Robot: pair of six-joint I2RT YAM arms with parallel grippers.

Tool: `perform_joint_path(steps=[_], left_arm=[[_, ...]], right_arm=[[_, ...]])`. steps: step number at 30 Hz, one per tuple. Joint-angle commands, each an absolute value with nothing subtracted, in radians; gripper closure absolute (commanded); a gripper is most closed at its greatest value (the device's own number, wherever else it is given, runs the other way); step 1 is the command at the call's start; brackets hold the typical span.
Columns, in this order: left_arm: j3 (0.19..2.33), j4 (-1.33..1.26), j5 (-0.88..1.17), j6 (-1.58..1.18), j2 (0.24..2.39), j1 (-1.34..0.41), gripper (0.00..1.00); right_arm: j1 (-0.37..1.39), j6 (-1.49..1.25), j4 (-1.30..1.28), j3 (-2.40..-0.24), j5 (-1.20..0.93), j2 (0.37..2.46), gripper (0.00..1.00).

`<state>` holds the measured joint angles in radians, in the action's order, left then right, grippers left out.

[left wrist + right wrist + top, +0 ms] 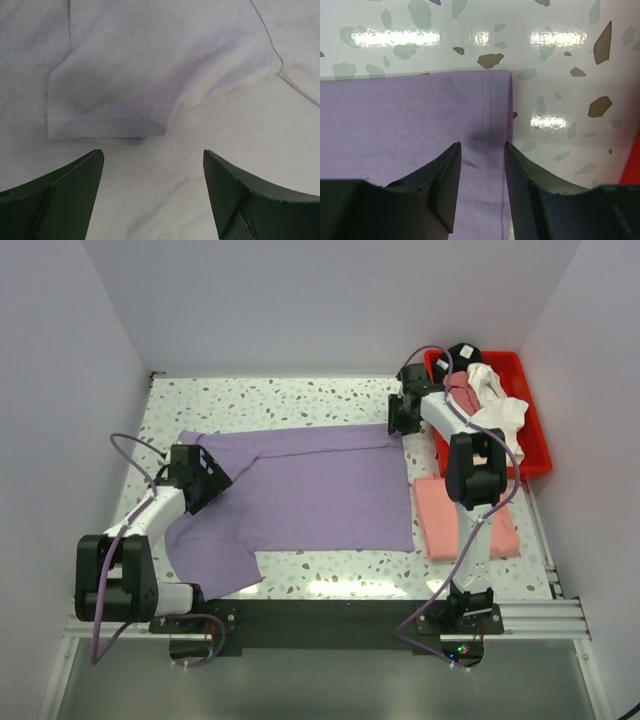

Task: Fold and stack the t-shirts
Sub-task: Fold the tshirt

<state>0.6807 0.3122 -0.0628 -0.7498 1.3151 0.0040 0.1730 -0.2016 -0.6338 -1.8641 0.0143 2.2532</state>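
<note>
Clock: read on the top view, 12 = far from the arm bases.
Lavender tee (320, 490): you've got it spread flat mid-table, hem edge at its 3 o'clock side, sleeves at its 9 o'clock side; one sleeve trails toward 7 near the L arm's base.
L gripper (152, 160): sits at the tee's 9 o'clock edge, by the far sleeve. Wrist cam shows its fingers (65, 195) spread wide w/ nothing between them.
Sleeve (115, 95): its stitched cuff lies just past the L fingertips, flat on more pale lavender cloth. Can't tell if the tips touch the cloth.
R gripper (482, 150): over the tee's 1 o'clock corner, next to the bin.
R fingers (445, 185): only a narrow gap, straddling the side-hem stitch line just inside the edge. A small dark crease shows in the cloth between the tips; you can't tell from this whether they pinch it or only rest on it.
Hem corner (497, 82): lies flat on the table (300, 400), speckled top showing past it toward 12 and 3.
Salmon tee (465, 520): folded into a rectangle at 3–4 o'clock of the lavender one, just beside it, partly under the R arm.
Red bin (540, 445): table's 1–2 o'clock corner.
Bin contents: white tee (500, 405) heaped and spilling over the rim, dusty-rose tee (462, 390) beside it, black tee (465, 352) at the far end.
</note>
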Motion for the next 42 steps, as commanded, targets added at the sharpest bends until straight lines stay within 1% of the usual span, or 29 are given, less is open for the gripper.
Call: perform_joint_path(steps=[1,4,9,15,16,19,22,28,29,30,31,32,33,34,35,36,37,38,42], left_arm=[[0.738,0.307,-0.121,-0.749,1.347,-0.028,0.15],[0.767,0.336,-0.169,-0.738,1.385,-0.052,0.16],[0.793,0.351,-0.184,-0.723,1.440,-0.078,0.18],[0.804,0.367,-0.207,-0.718,1.454,-0.086,0.31],[0.804,0.368,-0.213,-0.718,1.453,-0.086,0.36],[0.801,0.367,-0.207,-0.709,1.454,-0.087,0.44],[0.798,0.367,-0.210,-0.701,1.471,-0.087,0.51],[0.798,0.367,-0.213,-0.699,1.483,-0.087,0.52],[0.798,0.367,-0.215,-0.699,1.486,-0.087,0.53],[0.798,0.365,-0.215,-0.699,1.485,-0.087,0.57],[0.798,0.364,-0.215,-0.696,1.488,-0.087,0.59],[0.798,0.362,-0.216,-0.696,1.493,-0.087,0.61],[0.798,0.362,-0.222,-0.695,1.496,-0.087,0.67],[0.798,0.362,-0.221,-0.692,1.500,-0.087,0.71],[0.798,0.361,-0.221,-0.690,1.508,-0.087,0.75],[0.801,0.359,-0.218,-0.690,1.511,-0.087,0.88],[0.802,0.357,-0.218,-0.690,1.514,-0.089,0.97],[0.807,0.359,-0.219,-0.693,1.513,-0.087,1.00],[0.819,0.364,-0.236,-0.696,1.482,-0.087,1.00]], right_arm=[[0.175,-0.207,-0.641,-1.867,0.032,2.266,0.57],[0.175,-0.209,-0.647,-1.858,0.032,2.264,0.57],[0.175,-0.209,-0.647,-1.830,0.044,2.253,0.57],[0.175,-0.209,-0.644,-1.818,0.028,2.250,0.60],[0.175,-0.209,-0.644,-1.818,0.026,2.249,0.60],[0.173,-0.210,-0.641,-1.815,0.020,2.243,0.66],[0.175,-0.215,-0.647,-1.812,0.017,2.241,0.66],[0.175,-0.218,-0.652,-1.796,0.018,2.235,0.66],[0.175,-0.221,-0.650,-1.792,0.009,2.235,0.68],[0.175,-0.221,-0.647,-1.787,0.003,2.229,0.71],[0.175,-0.224,-0.638,-1.784,0.002,2.226,0.73],[0.175,-0.227,-0.632,-1.776,0.002,2.223,0.78],[0.175,-0.227,-0.630,-1.778,0.002,2.220,0.81],[0.175,-0.230,-0.629,-1.776,-0.018,2.217,0.83],[0.176,-0.233,-0.626,-1.775,-0.018,2.214,0.91],[0.175,-0.233,-0.620,-1.770,-0.020,2.209,0.94],[0.176,-0.235,-0.618,-1.770,-0.020,2.201,0.94],[0.175,-0.235,-0.615,-1.772,-0.018,2.197,0.99],[0.176,-0.235,-0.626,-1.782,-0.011,2.177,1.00]])
